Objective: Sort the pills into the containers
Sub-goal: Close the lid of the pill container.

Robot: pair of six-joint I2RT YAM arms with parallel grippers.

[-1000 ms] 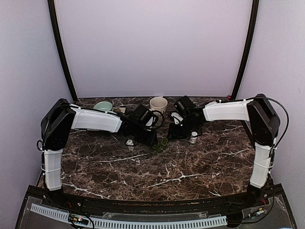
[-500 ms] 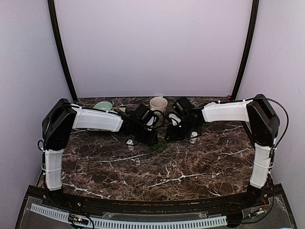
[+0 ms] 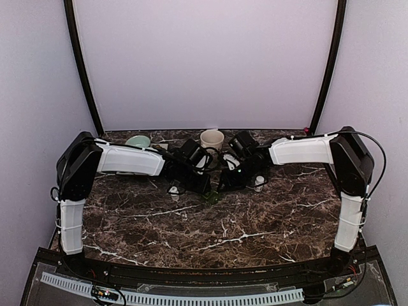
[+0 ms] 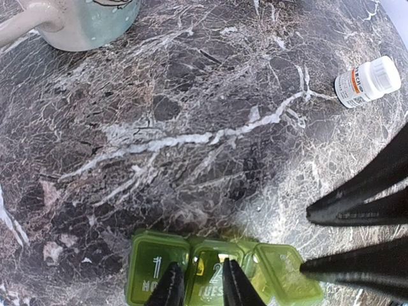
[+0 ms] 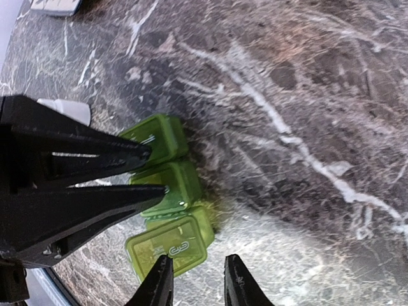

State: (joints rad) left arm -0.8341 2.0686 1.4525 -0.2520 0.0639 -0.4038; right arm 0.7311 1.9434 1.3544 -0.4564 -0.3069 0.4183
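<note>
A green weekly pill organizer (image 4: pixel 159 268) lies at the table's middle (image 3: pixel 211 196). Its "1 MON" and "2 TUES" cells are closed, and the third cell's lid (image 5: pixel 171 245) stands open. My left gripper (image 4: pixel 203 287) is narrowly open, its tips resting on the "2 TUES" cell; no pill shows between them. My right gripper (image 5: pixel 196 284) is open and empty, just past the raised third lid, facing the left gripper (image 5: pixel 156 171). A white pill bottle (image 4: pixel 368 80) with an orange label lies on the marble to the right (image 3: pixel 259 185).
A teal mug (image 4: pixel 89 22) and a cream cup (image 3: pixel 211 138) stand at the back. A small white object (image 3: pixel 173 189) lies left of the organizer. Dark marble table (image 3: pixel 242 223); both arms crowd its centre.
My right gripper has moved left and nearer, closing in on the organizer's open end. The left gripper has stayed on the organizer.
</note>
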